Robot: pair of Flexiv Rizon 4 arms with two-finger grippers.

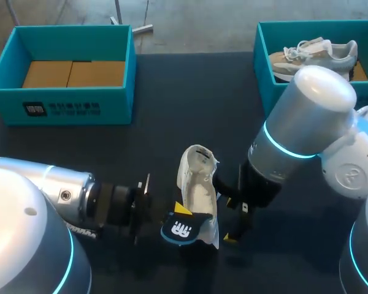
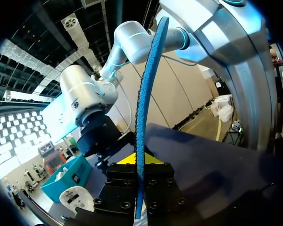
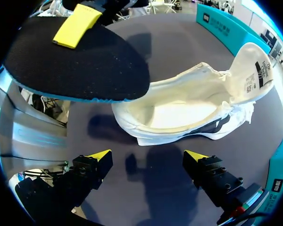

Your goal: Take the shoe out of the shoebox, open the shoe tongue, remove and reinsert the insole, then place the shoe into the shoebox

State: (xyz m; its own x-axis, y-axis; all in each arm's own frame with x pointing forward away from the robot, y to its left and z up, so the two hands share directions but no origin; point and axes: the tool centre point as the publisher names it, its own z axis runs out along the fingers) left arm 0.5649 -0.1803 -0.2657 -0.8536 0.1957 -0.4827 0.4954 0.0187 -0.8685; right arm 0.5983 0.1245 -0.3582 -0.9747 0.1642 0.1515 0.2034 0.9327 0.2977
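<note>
Shoe (image 1: 196, 184) and insole (image 1: 183, 229) were apart, so the first steps looked done. The shoe was out of any box and stood on its sole in the middle of the dark surface (image 1: 172, 110), its tongue (image 3: 254, 70) folded back and its white inside facing up.

The left tool (image 2: 140, 172) was clamped on the insole's edge and held it clear of the surface, just beside the shoe's heel end. The right tool hung with its fingers spread wide and nothing between them, close to the shoe's side but not touching it.

What seemed left was sliding the insole back in and boxing the shoe. The left shoebox (image 1: 61, 98) at the far edge held nothing but its cardboard floor. The right shoebox (image 1: 264, 61) had a second shoe (image 1: 316, 55) in it.

Room between the two tools was tight, with the shoe wedged between them. The stretch of surface toward both boxes lay open.
</note>
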